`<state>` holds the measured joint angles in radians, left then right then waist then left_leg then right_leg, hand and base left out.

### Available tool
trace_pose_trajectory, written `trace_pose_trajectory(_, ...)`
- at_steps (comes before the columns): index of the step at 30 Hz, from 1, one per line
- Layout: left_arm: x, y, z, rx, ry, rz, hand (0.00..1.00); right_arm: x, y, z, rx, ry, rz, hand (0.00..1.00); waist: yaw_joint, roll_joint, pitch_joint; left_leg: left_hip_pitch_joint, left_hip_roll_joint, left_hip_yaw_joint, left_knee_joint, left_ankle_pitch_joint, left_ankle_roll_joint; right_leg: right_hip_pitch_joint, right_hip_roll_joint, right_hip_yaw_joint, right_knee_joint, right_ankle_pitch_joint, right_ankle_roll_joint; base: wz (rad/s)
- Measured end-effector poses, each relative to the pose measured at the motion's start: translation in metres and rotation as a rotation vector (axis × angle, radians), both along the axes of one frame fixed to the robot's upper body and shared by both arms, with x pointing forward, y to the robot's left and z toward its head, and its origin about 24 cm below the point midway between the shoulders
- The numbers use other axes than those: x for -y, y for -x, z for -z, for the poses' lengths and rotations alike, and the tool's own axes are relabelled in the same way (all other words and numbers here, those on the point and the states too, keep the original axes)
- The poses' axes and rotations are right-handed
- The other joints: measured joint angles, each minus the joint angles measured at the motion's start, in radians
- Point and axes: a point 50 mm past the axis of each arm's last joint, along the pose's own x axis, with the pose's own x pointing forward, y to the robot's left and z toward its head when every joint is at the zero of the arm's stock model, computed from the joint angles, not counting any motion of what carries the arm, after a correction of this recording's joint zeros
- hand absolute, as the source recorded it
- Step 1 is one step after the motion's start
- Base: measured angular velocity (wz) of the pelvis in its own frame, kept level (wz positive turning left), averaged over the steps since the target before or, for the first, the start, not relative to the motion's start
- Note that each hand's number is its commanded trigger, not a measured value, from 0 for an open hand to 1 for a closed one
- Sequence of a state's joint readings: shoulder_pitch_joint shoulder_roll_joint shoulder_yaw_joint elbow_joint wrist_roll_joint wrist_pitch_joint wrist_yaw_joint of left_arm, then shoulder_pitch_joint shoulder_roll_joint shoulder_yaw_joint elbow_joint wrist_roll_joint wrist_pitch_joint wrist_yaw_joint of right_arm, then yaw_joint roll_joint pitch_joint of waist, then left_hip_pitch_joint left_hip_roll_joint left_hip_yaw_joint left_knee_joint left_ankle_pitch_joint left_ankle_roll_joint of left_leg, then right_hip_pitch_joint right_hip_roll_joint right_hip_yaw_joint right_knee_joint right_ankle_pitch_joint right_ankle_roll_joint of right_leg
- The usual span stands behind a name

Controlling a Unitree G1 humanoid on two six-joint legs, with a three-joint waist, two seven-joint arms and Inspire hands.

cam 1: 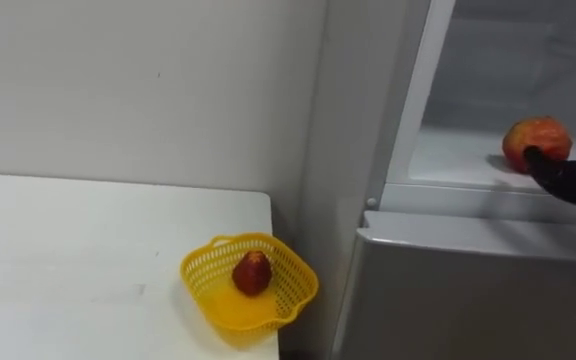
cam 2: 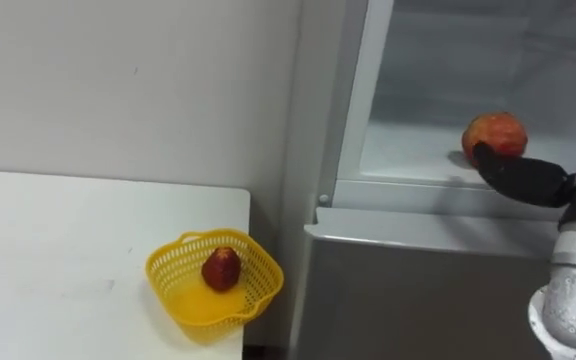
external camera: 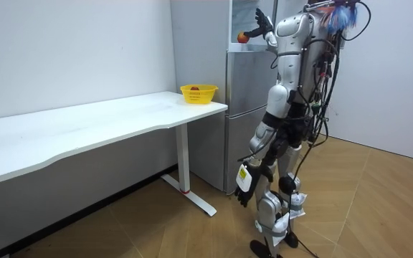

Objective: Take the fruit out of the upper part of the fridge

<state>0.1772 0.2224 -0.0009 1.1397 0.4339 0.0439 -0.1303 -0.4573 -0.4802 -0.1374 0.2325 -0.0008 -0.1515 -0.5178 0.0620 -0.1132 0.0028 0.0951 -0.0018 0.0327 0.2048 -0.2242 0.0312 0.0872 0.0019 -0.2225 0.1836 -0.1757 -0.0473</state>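
Observation:
A round red-orange fruit (cam 1: 540,138) lies on the white shelf (cam 1: 446,160) of the open upper fridge compartment. My right hand (cam 1: 571,181) reaches in from the right at shelf height, and its dark fingertip is in front of the fruit, not touching it. In the room view the right hand (external camera: 262,23) is raised at the fruit (external camera: 242,37) with its fingers stretched out, not closed round it. My left hand (external camera: 244,183) hangs relaxed beside my thigh. I stand right in front of the fridge.
A yellow basket (cam 1: 203,262) with a small red fruit (cam 1: 252,273) in it sits at the corner of the white table (cam 1: 88,260), just left of the fridge. The shut lower fridge door (cam 1: 468,300) is below the shelf. A white wall is behind the table.

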Motion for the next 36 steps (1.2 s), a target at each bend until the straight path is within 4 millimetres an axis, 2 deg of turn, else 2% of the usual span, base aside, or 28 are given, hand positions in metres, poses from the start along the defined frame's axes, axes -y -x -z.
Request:
trace_pose_trajectory(4, -0.003, 0.004, -0.001, -0.009, -0.002, 0.003, 0.0, 0.006, -0.007, 0.003, -0.028, -0.055, -0.008, 0.0, 0.004, -0.007, -0.0033, 0.001, -0.002, -0.004, 0.001, 0.0, 0.0, 0.002, -0.001, -0.001, 0.001, -0.001, 0.001, 0.04)
trace_pose_trajectory(11, -0.007, 0.003, -0.003, -0.004, -0.01, -0.01, 0.0, 0.008, -0.01, 0.009, -0.074, -0.064, -0.015, 0.0, 0.018, -0.014, -0.0027, 0.0, -0.004, -0.012, 0.003, 0.0, 0.001, 0.005, -0.003, -0.008, 0.001, -0.002, 0.002, 0.0)
trace_pose_trajectory(14, -0.009, 0.002, -0.003, -0.01, -0.024, 0.004, 0.0, 0.016, -0.011, 0.015, -0.118, -0.069, 0.004, 0.0, 0.028, -0.024, -0.0061, -0.005, -0.005, -0.015, 0.003, 0.0, 0.001, 0.004, -0.006, -0.016, 0.002, -0.004, 0.001, 0.03)
trace_pose_trajectory(17, -0.011, 0.002, -0.005, -0.004, -0.034, 0.005, 0.0, 0.02, -0.016, 0.017, -0.164, -0.073, 0.0, 0.0, 0.025, -0.035, -0.0043, -0.005, -0.006, -0.019, 0.003, 0.002, 0.001, 0.004, -0.007, -0.026, 0.002, -0.004, 0.002, 0.06)
trace_pose_trajectory(20, -0.015, 0.002, -0.006, -0.003, -0.048, 0.006, 0.0, 0.025, -0.023, 0.015, -0.209, -0.074, -0.021, 0.0, 0.023, -0.043, -0.0062, -0.016, -0.008, -0.027, 0.003, 0.003, 0.002, 0.0, -0.009, -0.03, 0.002, -0.004, 0.002, 0.07)
trace_pose_trajectory(25, -0.017, 0.007, -0.006, -0.02, -0.057, 0.0, 0.0, 0.028, -0.032, 0.005, -0.234, -0.072, -0.043, 0.0, 0.024, -0.045, -0.0058, -0.016, -0.009, -0.032, 0.009, 0.003, 0.002, 0.0, -0.01, -0.035, 0.003, -0.004, 0.003, 0.03)
trace_pose_trajectory(36, -0.019, 0.014, -0.007, -0.036, -0.064, -0.007, 0.0, 0.03, -0.034, 0.013, -0.306, -0.071, -0.072, 0.0, 0.021, -0.043, -0.005, -0.032, -0.01, -0.045, 0.018, 0.002, 0.002, -0.002, -0.013, -0.056, 0.006, -0.004, 0.002, 0.03)
